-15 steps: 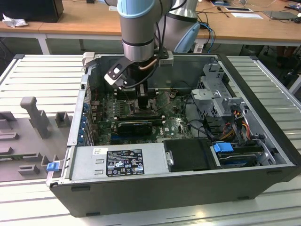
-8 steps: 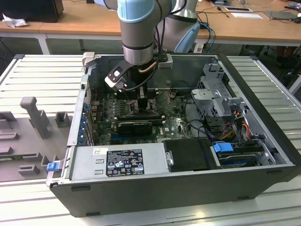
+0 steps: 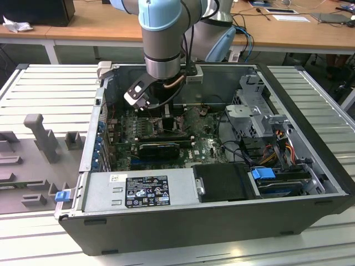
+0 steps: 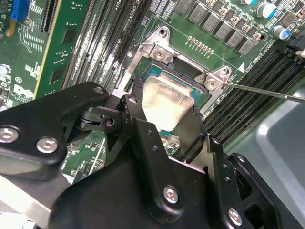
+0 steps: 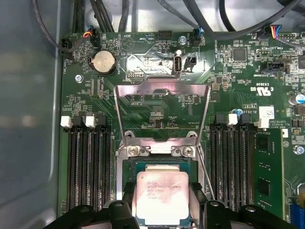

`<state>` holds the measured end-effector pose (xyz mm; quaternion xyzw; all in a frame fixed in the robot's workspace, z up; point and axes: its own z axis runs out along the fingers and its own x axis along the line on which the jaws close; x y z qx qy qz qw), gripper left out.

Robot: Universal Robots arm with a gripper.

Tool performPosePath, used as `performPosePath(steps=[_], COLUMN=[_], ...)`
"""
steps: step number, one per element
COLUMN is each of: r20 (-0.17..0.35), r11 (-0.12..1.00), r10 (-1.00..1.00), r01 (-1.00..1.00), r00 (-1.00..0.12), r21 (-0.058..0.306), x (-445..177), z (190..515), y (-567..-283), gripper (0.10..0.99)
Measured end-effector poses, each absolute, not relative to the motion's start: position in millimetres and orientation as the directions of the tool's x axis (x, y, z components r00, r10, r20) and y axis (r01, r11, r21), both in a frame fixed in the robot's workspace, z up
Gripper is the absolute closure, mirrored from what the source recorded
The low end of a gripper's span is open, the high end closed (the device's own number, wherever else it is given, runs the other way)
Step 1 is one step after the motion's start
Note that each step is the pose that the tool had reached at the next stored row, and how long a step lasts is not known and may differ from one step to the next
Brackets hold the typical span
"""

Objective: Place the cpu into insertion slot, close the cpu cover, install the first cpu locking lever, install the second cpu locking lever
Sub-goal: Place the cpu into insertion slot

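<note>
Because it lies right over the insertion slot, the cpu covers most of the dark socket, and only a thin band of socket shows around its pale silvery top. I cannot tell if the chip is fully seated or is held a little above the contacts. The gripper is clamped on the cpu: in the second wrist view one black finger presses on one edge of the chip and the other finger presses on the opposite edge.

Just beyond the slot, the cpu cover stands open, swung back on its hinge at the socket's edge, so the green motherboard is visible through its big square window. A thin locking lever runs along one side of the socket and is not latched down; in the second wrist view the same lever reaches out from the metal corner of the slot.

Rows of black memory slots lie on both sides of the socket, and a round coin battery sits past the cover.

In the exterior view, the arm reaches down into the open computer case, which lies on a grey ribbed table.
</note>
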<state>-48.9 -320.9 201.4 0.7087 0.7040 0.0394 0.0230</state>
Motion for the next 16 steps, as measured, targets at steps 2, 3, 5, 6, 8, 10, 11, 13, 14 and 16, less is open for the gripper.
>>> performPosePath(steps=[2, 3, 5, 6, 8, 10, 11, 13, 14, 16], r20=[0.024, 0.024, 0.024, 0.024, 0.024, 0.024, 0.024, 0.024, 0.024, 0.024], r11=[-0.008, -0.008, -0.008, -0.008, -0.008, -0.008, -0.008, -0.008, -0.008, -0.009], r10=[1.000, 1.000, 1.000, 1.000, 1.000, 1.000, 1.000, 1.000, 1.000, 1.000], r01=[0.996, 0.996, 0.996, 0.996, 0.996, 0.996, 0.996, 0.996, 0.996, 0.996], r00=[0.006, 0.006, 0.006, 0.006, 0.006, 0.006, 0.006, 0.006, 0.006, 0.007], r21=[0.088, 0.088, 0.088, 0.088, 0.088, 0.088, 0.088, 0.088, 0.088, 0.088], x=[-48.9, -48.9, -48.9, -48.8, -48.9, -48.9, -48.9, -48.9, -48.9, -48.8], z=[201.2, 201.1, 201.0, 201.1, 203.1, 206.8, 208.6, 210.6, 211.4, 211.9], y=[-320.9, -320.9, -320.9, -320.9, -320.9, -320.9, -320.9, -320.9, -320.9, -320.9], gripper=[0.557, 0.557, 0.482, 0.482, 0.482, 0.482, 0.482, 0.482, 0.482, 0.627])
